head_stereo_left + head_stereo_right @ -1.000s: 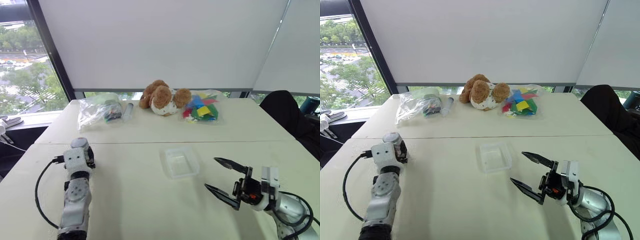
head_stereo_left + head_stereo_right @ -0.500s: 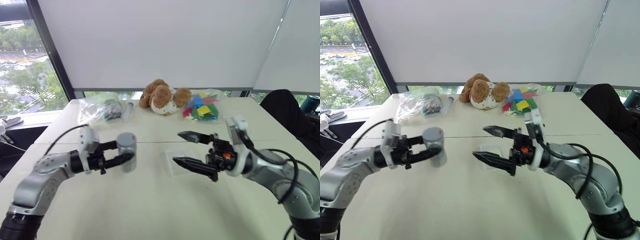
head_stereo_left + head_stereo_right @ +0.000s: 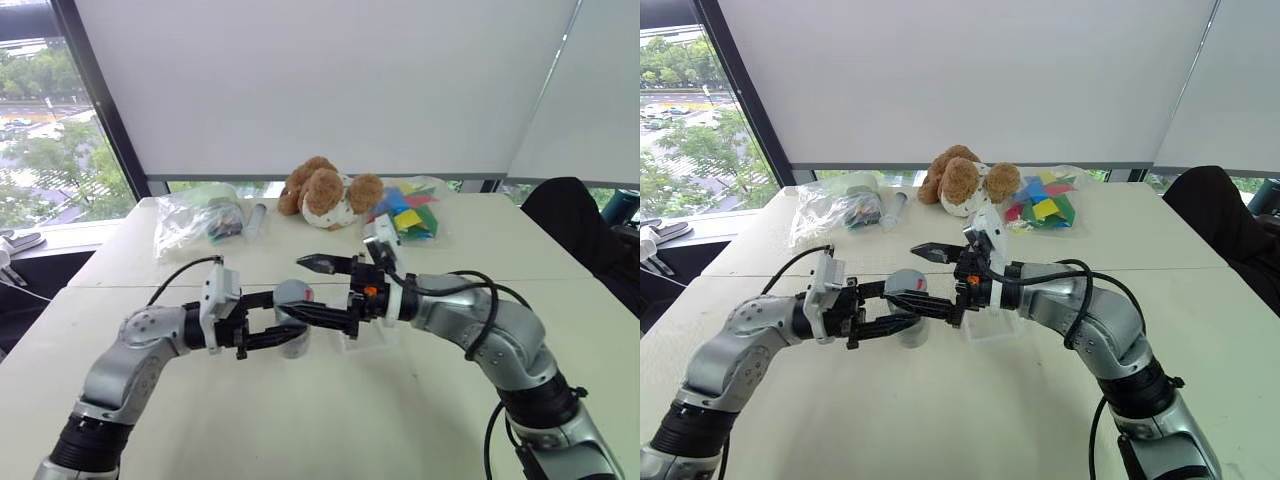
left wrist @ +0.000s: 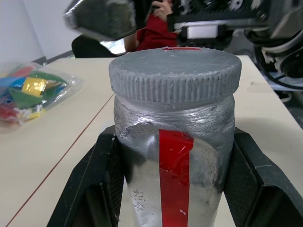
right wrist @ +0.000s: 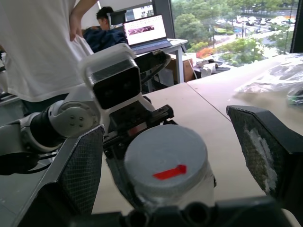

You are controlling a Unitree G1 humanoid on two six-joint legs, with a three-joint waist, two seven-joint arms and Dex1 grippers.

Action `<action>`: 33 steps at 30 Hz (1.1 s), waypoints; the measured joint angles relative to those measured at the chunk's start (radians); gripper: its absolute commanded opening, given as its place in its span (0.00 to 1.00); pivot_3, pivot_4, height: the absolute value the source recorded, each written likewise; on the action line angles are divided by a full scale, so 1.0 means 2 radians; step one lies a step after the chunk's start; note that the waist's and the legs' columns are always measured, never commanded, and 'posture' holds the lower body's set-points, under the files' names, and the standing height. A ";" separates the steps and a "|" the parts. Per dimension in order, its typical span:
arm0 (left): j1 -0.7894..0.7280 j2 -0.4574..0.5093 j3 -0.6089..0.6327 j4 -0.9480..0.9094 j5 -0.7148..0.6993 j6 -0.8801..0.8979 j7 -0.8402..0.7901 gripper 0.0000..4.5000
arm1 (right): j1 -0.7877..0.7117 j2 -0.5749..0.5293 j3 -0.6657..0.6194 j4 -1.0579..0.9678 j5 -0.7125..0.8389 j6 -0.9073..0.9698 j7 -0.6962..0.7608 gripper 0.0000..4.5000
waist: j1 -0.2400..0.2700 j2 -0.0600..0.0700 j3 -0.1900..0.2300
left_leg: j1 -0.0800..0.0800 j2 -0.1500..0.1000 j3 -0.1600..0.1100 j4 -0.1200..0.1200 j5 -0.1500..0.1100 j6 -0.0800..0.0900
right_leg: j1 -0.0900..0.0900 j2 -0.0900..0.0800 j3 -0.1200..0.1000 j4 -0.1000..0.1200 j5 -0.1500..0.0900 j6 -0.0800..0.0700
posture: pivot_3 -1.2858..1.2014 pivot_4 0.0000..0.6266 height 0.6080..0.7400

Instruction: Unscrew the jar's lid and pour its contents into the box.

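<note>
Both arms just swung in: left gripper (image 3: 283,329) clamps the jar (image 4: 173,156) mid-air, right gripper (image 3: 312,290) gapes wide around the lid (image 5: 165,161), empty. Unscrewing comes next, I reckon.

The cream counter (image 3: 300,410) has a seam running across it. Beyond the seam lie a brown-and-white plush toy (image 3: 325,194), a clear bag of coloured pieces (image 3: 405,216) beside it, and another clear bag (image 3: 198,218). Nearer, the box (image 3: 372,330) rests flat on it.
</note>
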 measured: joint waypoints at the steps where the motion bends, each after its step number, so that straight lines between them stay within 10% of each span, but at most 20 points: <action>1: 0.000 -0.003 -0.002 0.000 0.000 -0.002 0.001 0.47 | 0.000 0.002 0.002 0.003 -0.005 -0.002 0.004 1.00 | 0.000 0.000 0.000 | 0.000 0.000 0.000 0.000 0.000 0.000 | 0.000 0.000 0.000 0.000 0.000 0.000 | 0.52 0.24 1.00; 10: 0.002 -0.011 -0.003 -0.001 0.001 -0.003 0.008 0.47 | 0.000 0.016 0.005 0.016 -0.032 -0.007 0.032 1.00 | -0.008 0.000 0.000 | 0.000 0.000 0.000 0.000 0.000 0.000 | 0.000 0.000 0.000 0.001 0.000 0.000 | 0.52 0.24 1.00; 16: 0.001 -0.013 -0.003 -0.001 0.001 -0.002 0.009 0.47 | 0.000 0.025 0.006 0.016 -0.040 -0.007 0.043 0.51 | -0.008 0.000 0.000 | 0.000 0.000 0.000 0.000 0.000 0.000 | 0.000 0.001 0.000 0.001 0.000 0.000 | 0.52 0.24 1.00; 23: -0.001 -0.014 -0.005 -0.001 0.001 0.006 0.004 0.47 | 0.000 0.022 0.004 0.022 -0.043 -0.007 0.063 0.51 | -0.008 0.000 0.000 | 0.000 0.000 0.000 0.000 0.000 0.000 | 0.000 0.001 0.000 0.001 0.000 0.000 | 0.52 0.24 1.00; 33: -0.039 -0.014 -0.051 -0.032 -0.034 0.073 -0.081 0.47 | -0.087 -0.065 0.028 0.102 -0.023 -0.029 0.346 0.51 | -0.011 0.001 0.001 | 0.001 0.000 0.000 0.000 0.000 0.000 | 0.000 0.001 0.000 0.001 0.000 0.000 | 0.52 0.24 1.00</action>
